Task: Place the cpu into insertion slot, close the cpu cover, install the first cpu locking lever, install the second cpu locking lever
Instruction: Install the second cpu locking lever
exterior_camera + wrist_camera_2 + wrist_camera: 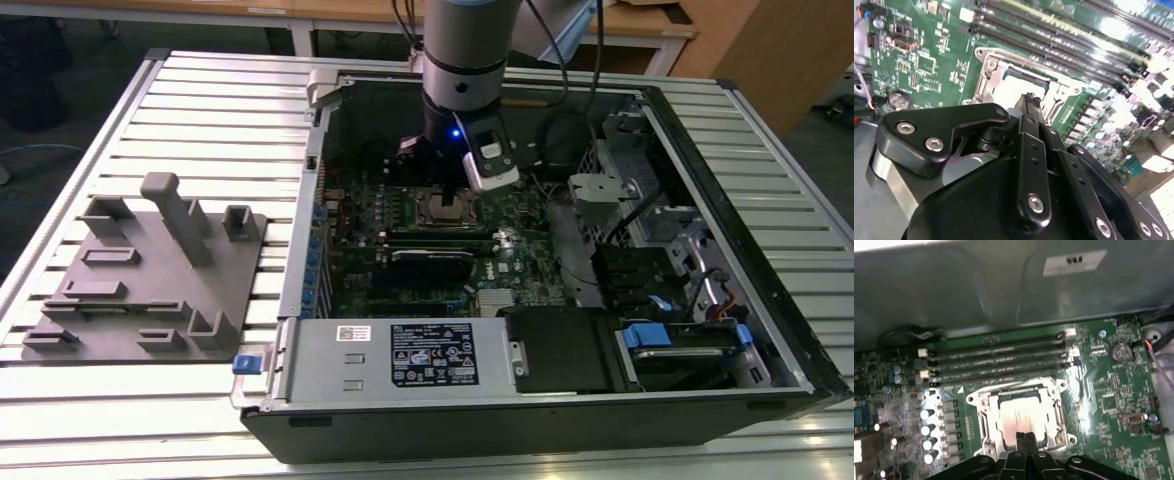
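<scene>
The cpu (1019,416) lies flat in the insertion slot (985,437) on the green motherboard, its pale metal face showing. The silvery cpu cover (1055,407) lies down around it as a frame. In the first wrist view my gripper (1025,439) is shut, its two black fingers pressed together with nothing between them, and the tips are at the near edge of the cpu. In the second wrist view the gripper (1029,100) reaches the cpu (1015,89) and the cover (990,75). In the exterior view the gripper (445,193) hangs straight over the socket (449,209) inside the open computer case.
Long memory slots (999,360) run beside the socket, with the case wall (979,285) behind them. A coin battery (1120,352) sits on the board. A grey fixture (147,270) lies at the exterior view's left, a power supply (400,350) at the case front, and a drive cage (667,250) at its right.
</scene>
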### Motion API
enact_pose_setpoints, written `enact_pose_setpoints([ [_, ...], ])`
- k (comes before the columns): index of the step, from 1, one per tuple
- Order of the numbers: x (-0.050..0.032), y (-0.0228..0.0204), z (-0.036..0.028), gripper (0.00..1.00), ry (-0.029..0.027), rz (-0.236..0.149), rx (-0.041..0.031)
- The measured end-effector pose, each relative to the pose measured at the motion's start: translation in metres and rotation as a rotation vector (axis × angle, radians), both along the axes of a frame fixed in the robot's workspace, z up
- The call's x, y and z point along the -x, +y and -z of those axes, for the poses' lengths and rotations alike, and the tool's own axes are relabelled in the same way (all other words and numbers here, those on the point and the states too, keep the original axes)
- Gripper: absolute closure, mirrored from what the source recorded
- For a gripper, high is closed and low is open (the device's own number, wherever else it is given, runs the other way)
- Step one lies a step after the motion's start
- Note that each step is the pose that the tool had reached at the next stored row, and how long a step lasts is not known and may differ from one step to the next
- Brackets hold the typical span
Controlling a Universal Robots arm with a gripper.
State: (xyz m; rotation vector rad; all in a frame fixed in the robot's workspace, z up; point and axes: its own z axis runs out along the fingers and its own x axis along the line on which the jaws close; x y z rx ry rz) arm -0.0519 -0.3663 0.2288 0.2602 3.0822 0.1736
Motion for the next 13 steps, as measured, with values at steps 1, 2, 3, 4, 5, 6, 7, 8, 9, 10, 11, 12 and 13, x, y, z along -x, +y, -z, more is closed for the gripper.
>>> enact_pose_setpoints([
  [1,0.0000,0.0021,0.0000,0.89,0.0001,0.000,0.0005],
  [2,0.0000,0.0033,0.0001,0.89,0.0001,0.000,0.0013],
  [3,-0.0003,0.0037,0.0002,0.89,0.0001,0.000,0.0031],
  [4,-0.0013,0.0038,0.0004,0.89,0.0001,0.000,0.0049],
  [5,-0.0030,0.0040,0.0005,0.89,0.0000,0.001,0.0069],
  [6,-0.0047,0.0041,0.0006,0.89,0.0001,0.001,0.0089],
  [7,-0.0053,0.0045,0.0006,0.89,0.0001,0.001,0.0097],
  [8,-0.0053,0.0046,0.0007,0.89,0.0001,0.001,0.0096],
  [9,-0.0053,0.0046,0.0006,0.89,0.0001,0.001,0.0097],
  [10,-0.0053,0.0048,0.0007,0.89,0.0001,0.001,0.0097],
  [11,-0.0053,0.0049,0.0006,0.89,0.0001,0.001,0.0097],
  [12,-0.0053,0.0049,0.0006,0.89,0.0001,0.001,0.0098],
  [13,-0.0053,0.0049,0.0006,0.89,0.0001,0.001,0.0097],
])
